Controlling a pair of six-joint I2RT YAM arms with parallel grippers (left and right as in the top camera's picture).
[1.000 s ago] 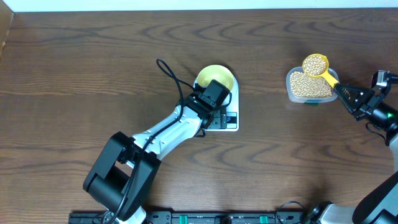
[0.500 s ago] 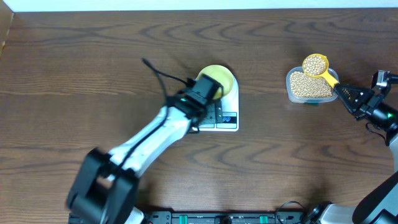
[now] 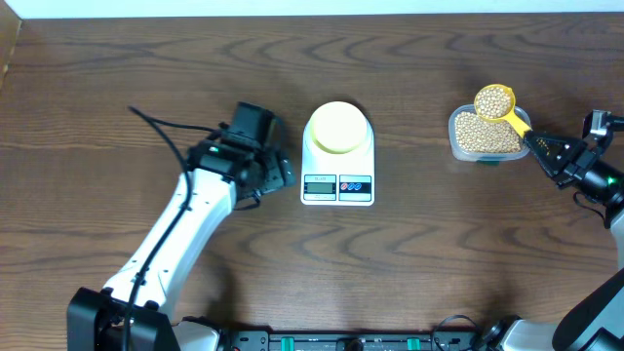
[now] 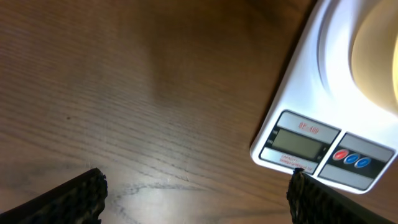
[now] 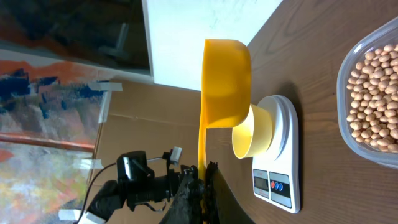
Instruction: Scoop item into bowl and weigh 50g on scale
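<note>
The white scale [image 3: 337,175] stands mid-table with the pale-yellow bowl [image 3: 338,128] on its platform. Its LCD [image 4: 300,145] and part of the bowl [image 4: 380,56] show in the left wrist view. My left gripper [image 3: 277,170] hovers just left of the scale, open, with bare wood between its fingers [image 4: 81,194]. At the right, tan beans [image 3: 483,135] fill a clear tub [image 3: 454,142]. My right gripper [image 3: 538,146] is shut on the handle of a yellow scoop [image 3: 494,102], which is heaped with beans and held over the tub. In the right wrist view the scoop [image 5: 227,81] hangs in front of the bowl [image 5: 254,130].
Brown wood table [image 3: 439,253] all round. The left arm [image 3: 171,244] stretches from the front-left edge toward the scale. The table's far edge meets a white wall [image 3: 312,8].
My left arm has pulled back leftward off the scale and bowl, which it covered a second ago. The right gripper and scoop have not moved.
</note>
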